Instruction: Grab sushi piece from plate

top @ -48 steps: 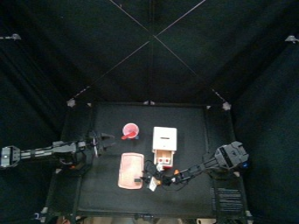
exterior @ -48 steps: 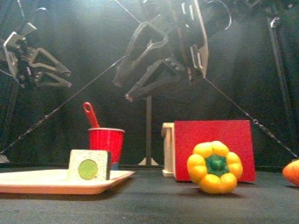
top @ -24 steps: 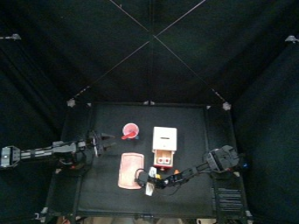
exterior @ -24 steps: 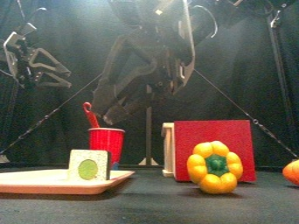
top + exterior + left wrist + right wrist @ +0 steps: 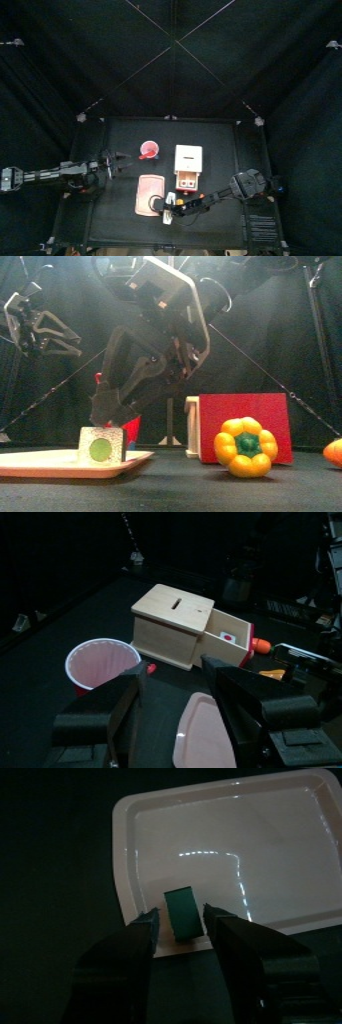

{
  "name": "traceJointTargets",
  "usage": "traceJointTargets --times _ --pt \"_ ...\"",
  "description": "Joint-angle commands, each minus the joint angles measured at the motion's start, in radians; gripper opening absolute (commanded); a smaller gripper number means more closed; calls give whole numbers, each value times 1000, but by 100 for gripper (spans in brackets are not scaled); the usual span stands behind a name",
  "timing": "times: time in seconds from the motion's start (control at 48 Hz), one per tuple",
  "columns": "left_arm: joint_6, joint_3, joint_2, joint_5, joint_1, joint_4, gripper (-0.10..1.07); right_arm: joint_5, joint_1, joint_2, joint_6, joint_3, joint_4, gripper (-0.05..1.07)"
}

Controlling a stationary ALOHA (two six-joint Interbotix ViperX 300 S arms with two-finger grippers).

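Note:
The sushi piece (image 5: 100,446) is a small pale block with a green centre. It stands on edge near one end of the pale pink plate (image 5: 40,463). My right gripper (image 5: 112,426) hangs over it. In the right wrist view the open jaws stand on either side of the sushi piece (image 5: 181,908), close to it, above the plate (image 5: 254,838). In the top view the right gripper (image 5: 166,208) is at the front end of the plate (image 5: 147,186). My left gripper (image 5: 185,680) is open and empty and rests at the table's left (image 5: 102,173).
A wooden box (image 5: 189,160) with a pulled-out drawer stands beside the plate. A pink round cup (image 5: 148,152) is behind the plate. In the front view a yellow pepper (image 5: 245,446) and a red box (image 5: 247,411) stand to the right, and a red cup (image 5: 128,414) is behind the sushi piece.
My right gripper has swung left and down, from above the plate's right edge to the plate's front end, where its jaws now straddle the sushi piece. The left arm has not moved.

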Motion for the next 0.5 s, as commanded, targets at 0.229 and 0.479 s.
traceJointTargets --times 0.229,0.479 --pt "3 -12 3 -3 3 -2 85 23 -21 2 -31 -44 48 78" --pt "3 -11 3 -3 3 -2 85 17 -29 14 -31 -54 55 74"
